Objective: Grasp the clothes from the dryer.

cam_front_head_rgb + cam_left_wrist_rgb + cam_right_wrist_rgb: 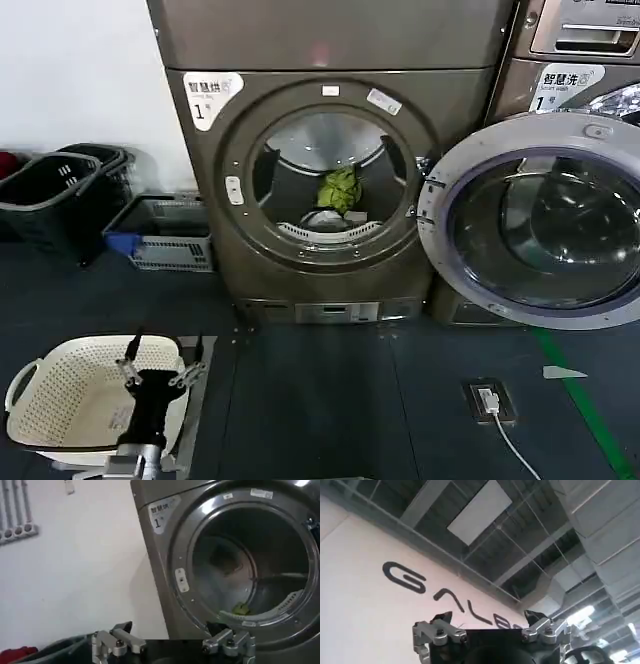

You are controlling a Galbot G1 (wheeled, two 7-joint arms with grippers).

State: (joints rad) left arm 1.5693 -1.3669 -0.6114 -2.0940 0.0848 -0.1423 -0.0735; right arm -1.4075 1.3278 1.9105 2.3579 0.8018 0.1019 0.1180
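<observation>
The bronze-grey dryer with a white "1" sticker stands straight ahead. Its round glass door is swung open to the right. Inside the drum lie the clothes: a lime-green piece above a pale white piece. My left gripper hovers low at the front left, over a white basket and well short of the dryer, open and empty. In the left wrist view the open left gripper faces the porthole, where the green cloth shows low in the drum. My right gripper is open and empty, aimed up at a lettered wall and the ceiling.
A white perforated basket sits on the floor under the left gripper. Dark baskets and a grey crate stand by the wall on the left. A second machine is on the right. A floor socket with a cable and a green line lie ahead.
</observation>
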